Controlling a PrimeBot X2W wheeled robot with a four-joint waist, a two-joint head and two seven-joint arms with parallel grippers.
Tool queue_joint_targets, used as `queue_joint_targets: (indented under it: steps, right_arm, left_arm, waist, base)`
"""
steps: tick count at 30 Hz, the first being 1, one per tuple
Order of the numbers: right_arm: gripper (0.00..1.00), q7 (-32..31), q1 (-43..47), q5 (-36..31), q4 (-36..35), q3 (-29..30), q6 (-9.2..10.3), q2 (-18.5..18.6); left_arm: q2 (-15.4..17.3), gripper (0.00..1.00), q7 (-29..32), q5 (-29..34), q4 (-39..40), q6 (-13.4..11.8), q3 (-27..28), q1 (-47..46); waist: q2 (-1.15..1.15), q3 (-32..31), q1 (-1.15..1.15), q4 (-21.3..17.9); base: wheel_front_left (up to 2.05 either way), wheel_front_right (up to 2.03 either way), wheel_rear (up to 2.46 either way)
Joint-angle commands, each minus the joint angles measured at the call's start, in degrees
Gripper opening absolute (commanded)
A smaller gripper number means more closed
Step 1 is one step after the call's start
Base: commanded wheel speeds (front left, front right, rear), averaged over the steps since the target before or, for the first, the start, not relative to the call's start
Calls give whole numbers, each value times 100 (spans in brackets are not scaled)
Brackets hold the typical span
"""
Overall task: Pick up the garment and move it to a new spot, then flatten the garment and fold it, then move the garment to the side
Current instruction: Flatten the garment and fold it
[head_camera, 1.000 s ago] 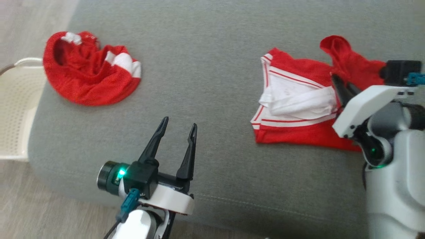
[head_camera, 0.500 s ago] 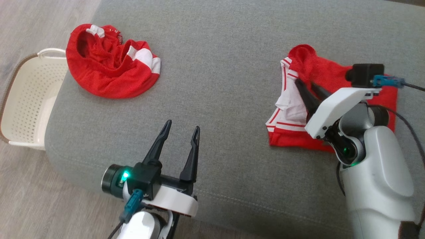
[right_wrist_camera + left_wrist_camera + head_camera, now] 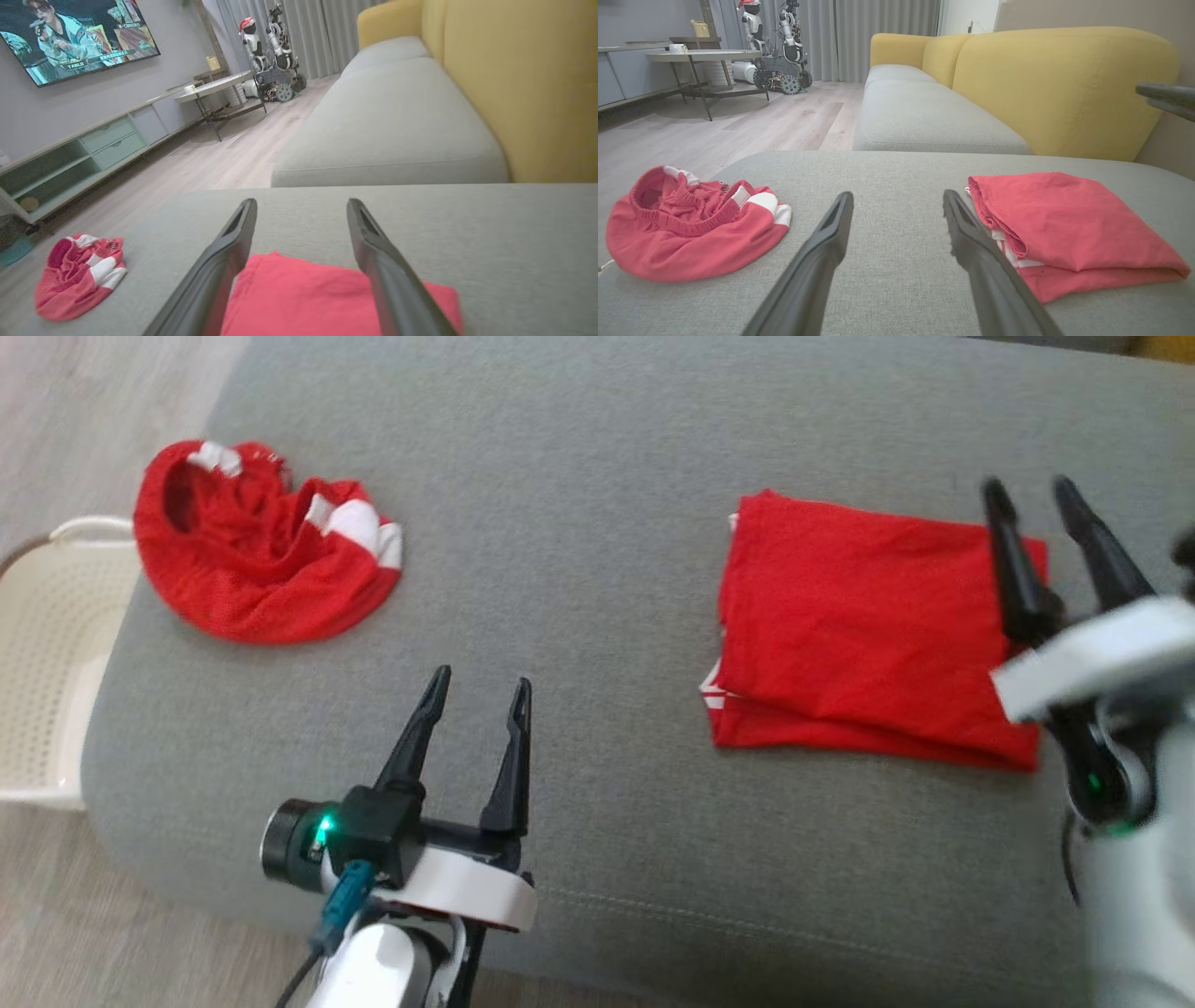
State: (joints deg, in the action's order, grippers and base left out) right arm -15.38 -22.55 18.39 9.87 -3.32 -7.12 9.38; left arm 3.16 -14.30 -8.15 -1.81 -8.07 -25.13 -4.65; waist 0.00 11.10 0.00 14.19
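The garment (image 3: 868, 625) is red with white trim and lies folded into a neat rectangle on the right of the grey cushion (image 3: 579, 523). The left wrist view shows the garment (image 3: 1069, 228) at the right, and the right wrist view shows it (image 3: 299, 303) under the fingers. My right gripper (image 3: 1027, 490) hangs open above the garment's right edge, holding nothing. My left gripper (image 3: 479, 681) stands open over bare cushion near the front edge, well left of the garment.
A second red and white garment (image 3: 261, 555) lies crumpled at the cushion's far left. A white perforated basket (image 3: 42, 653) sits on the floor beside the cushion's left edge. A yellow and grey sofa (image 3: 1017, 84) stands behind.
My right gripper has opened, let go of the garment and lifted to the right. The top flap now lies folded over, hiding the white lining. The left arm stayed put.
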Motion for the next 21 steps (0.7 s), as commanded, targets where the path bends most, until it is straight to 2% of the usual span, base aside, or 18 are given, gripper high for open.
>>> queue_joint_targets:
  steps: [1, 6, 8, 9, 12, 15, 21]
  right_arm:
    - [100, 412, 246, 7, -232, -80, -36, 111]
    - [100, 1705, 726, -281, -22, -83, -36, 281]
    - [100, 2251, 871, -463, 187, -110, -36, 259]
    - [100, 2251, 871, -463, 187, -110, -36, 259]
    - [100, 2861, 1054, -662, 473, -104, -36, 88]
    - [100, 3021, 1221, -842, 557, -70, -36, -93]
    - [100, 3035, 1735, -1173, -15, -90, -36, -316]
  left_arm:
    - [-28, 100, -70, -52, 246, -23, 264, -35]
    - [-28, 100, -70, -189, 280, 0, 488, 121]
    - [-28, 100, -70, -204, 293, 19, 579, 179]
    - [-28, 100, -70, -204, 293, 19, 579, 179]
    - [-28, 100, -70, -158, 299, 65, 713, 295]
    - [-28, 100, -70, -31, 361, 111, 843, 411]
    - [-28, 100, -70, 159, 491, 326, 1042, 610]
  waist:
    - [0, -135, 0, -146]
    - [0, -324, 0, -344]
    - [0, -410, 0, -401]
    - [0, -410, 0, -401]
    - [0, -575, 0, -487]
    - [0, -719, 0, -559]
    - [0, -962, 0, -629]
  base:
    - [0, 0, 0]
    - [0, 0, 0]
    - [0, 0, 0]
    - [0, 0, 0]
    - [0, 0, 0]
    - [0, 0, 0]
    - [0, 0, 0]
